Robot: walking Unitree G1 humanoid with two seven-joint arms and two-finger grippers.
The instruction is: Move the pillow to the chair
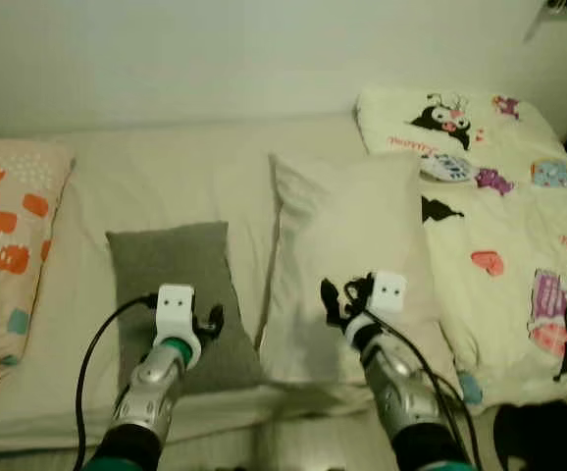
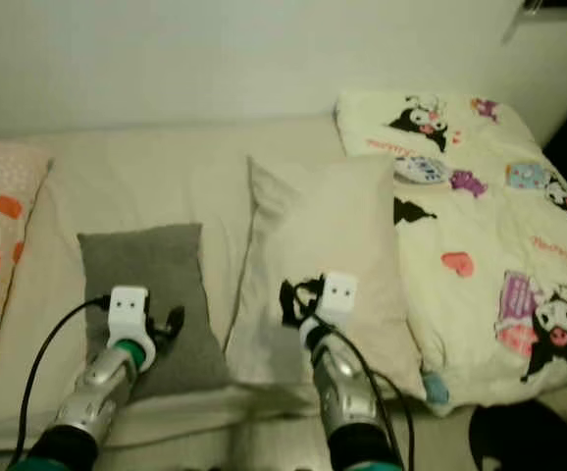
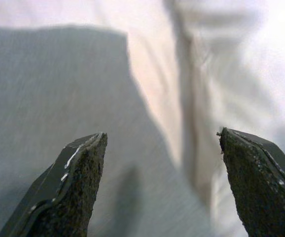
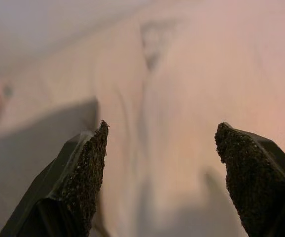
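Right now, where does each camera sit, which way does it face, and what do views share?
Left eye: head, looking down at the bed; both arms, left gripper over the grey pillow.
Right eye: same scene; right gripper over the cream pillow.
Left wrist: along open fingers at grey pillow.
Right wrist: along open fingers at cream pillow.
Shared: both wrists see both pillows.

Silver arms, green wrist rings, white camera blocks, black cables
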